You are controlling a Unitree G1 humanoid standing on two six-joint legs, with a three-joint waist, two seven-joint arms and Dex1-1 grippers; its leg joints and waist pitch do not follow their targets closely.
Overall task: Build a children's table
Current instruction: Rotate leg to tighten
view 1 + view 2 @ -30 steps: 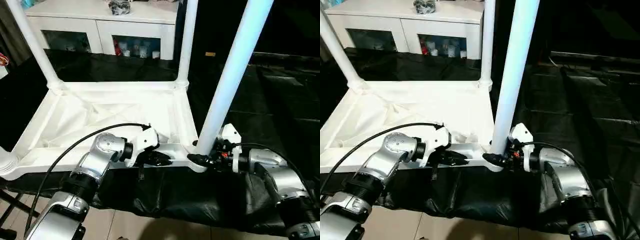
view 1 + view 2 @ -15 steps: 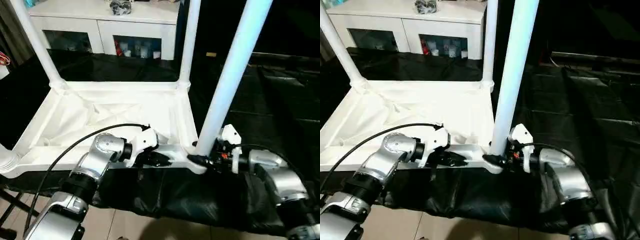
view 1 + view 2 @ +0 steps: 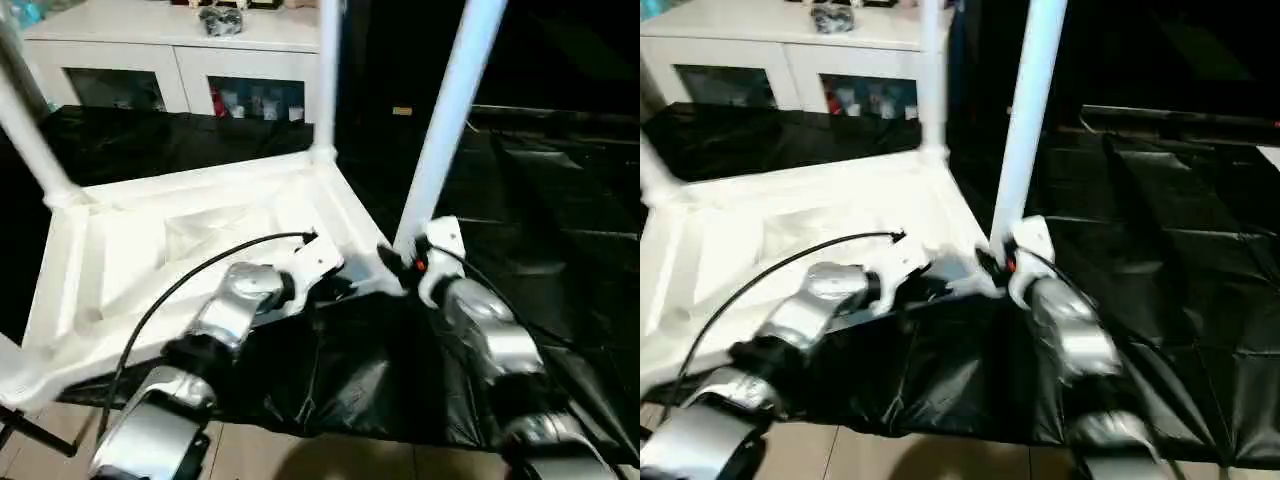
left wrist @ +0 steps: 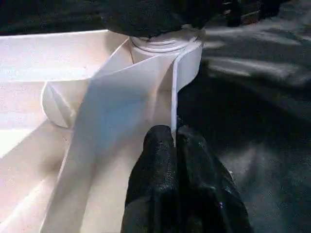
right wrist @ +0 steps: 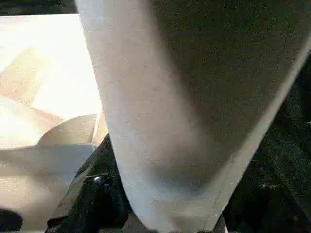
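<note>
The children's table lies upside down on the black sheet, its ribbed white top (image 3: 150, 240) facing up. Two legs stand in the far sockets, one on the right (image 3: 327, 70) and one on the left (image 3: 25, 130). A third leg (image 3: 445, 120) rises from the near right corner. My left gripper (image 4: 173, 141) is shut, pinching the thin rim wall of the top next to that corner socket (image 4: 165, 46). My right gripper (image 3: 395, 262) sits at the foot of the near right leg (image 5: 184, 97), with a black finger (image 5: 97, 194) against it.
A white cabinet with glass doors (image 3: 180, 60) stands behind the work. The black-sheeted table (image 3: 560, 200) stretches off to the right. Its front edge drops to tiled floor (image 3: 300, 455). A black cable (image 3: 200, 270) arcs over my left forearm.
The whole picture has shifted and blurred. Both grippers and the near right corner have moved away from me, turning the white top slightly on the sheet.
</note>
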